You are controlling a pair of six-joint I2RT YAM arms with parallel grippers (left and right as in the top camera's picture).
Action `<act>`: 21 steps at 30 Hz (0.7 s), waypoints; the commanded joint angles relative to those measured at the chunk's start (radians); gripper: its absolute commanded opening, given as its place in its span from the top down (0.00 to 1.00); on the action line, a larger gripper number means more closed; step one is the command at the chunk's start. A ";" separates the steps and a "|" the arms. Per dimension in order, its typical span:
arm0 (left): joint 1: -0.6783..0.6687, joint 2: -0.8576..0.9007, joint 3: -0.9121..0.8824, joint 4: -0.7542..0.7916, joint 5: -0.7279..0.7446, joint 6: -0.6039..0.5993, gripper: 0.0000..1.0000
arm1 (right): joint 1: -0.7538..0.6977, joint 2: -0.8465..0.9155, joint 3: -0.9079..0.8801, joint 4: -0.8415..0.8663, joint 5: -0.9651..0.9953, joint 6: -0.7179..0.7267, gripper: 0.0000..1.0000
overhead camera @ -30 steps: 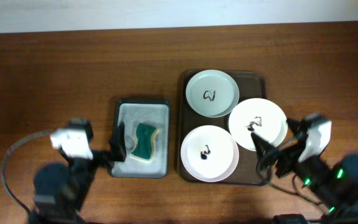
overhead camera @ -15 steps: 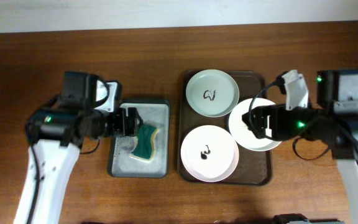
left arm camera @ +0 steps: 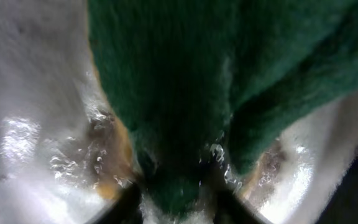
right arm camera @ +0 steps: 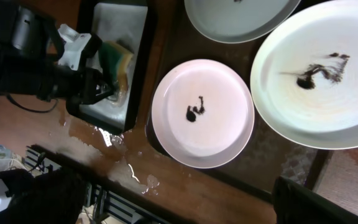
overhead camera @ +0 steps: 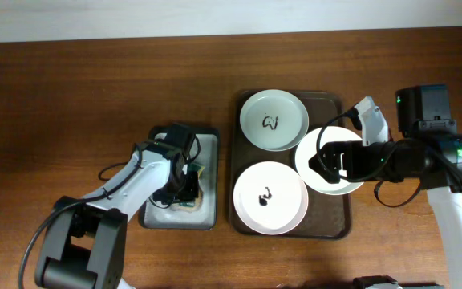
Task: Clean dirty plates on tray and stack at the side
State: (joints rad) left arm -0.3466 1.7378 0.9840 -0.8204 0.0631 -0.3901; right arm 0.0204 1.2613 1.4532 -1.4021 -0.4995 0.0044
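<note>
Three white plates lie on the brown tray (overhead camera: 331, 226): the far plate (overhead camera: 273, 120), the near plate (overhead camera: 270, 197) and the right plate (overhead camera: 345, 136), each with a black scribble. My right gripper (overhead camera: 326, 160) hovers open over the right plate's left half. The right wrist view has the near plate (right arm camera: 202, 113) and right plate (right arm camera: 319, 81) below the wide-apart fingers (right arm camera: 303, 202). My left gripper (overhead camera: 184, 185) is down in the grey tray (overhead camera: 160, 148), shut on a green and yellow sponge (left arm camera: 185, 93) that fills the left wrist view.
The grey tray (right arm camera: 114, 25) holds water and stands left of the brown tray. A puddle (right arm camera: 123, 165) lies on the wooden table near the front edge. The left arm (overhead camera: 127, 189) stretches from the front left toward the grey tray.
My left arm swung down into the grey tray and its jaws closed on the sponge. The right arm came in over the right plate and stays there, still open.
</note>
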 commanded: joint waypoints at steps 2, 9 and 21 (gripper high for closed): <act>0.002 0.031 -0.030 0.029 -0.023 -0.040 1.00 | 0.008 -0.006 0.016 0.006 -0.013 0.004 0.04; 0.015 0.031 0.237 -0.207 -0.035 0.044 0.67 | 0.008 -0.006 0.016 0.003 -0.013 0.004 0.04; 0.015 0.115 0.106 0.060 -0.103 0.032 0.85 | 0.008 -0.006 0.016 0.000 -0.013 0.004 0.05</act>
State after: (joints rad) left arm -0.3344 1.7985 1.1629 -0.8383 -0.0883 -0.3557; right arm 0.0204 1.2613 1.4532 -1.4025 -0.4995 0.0044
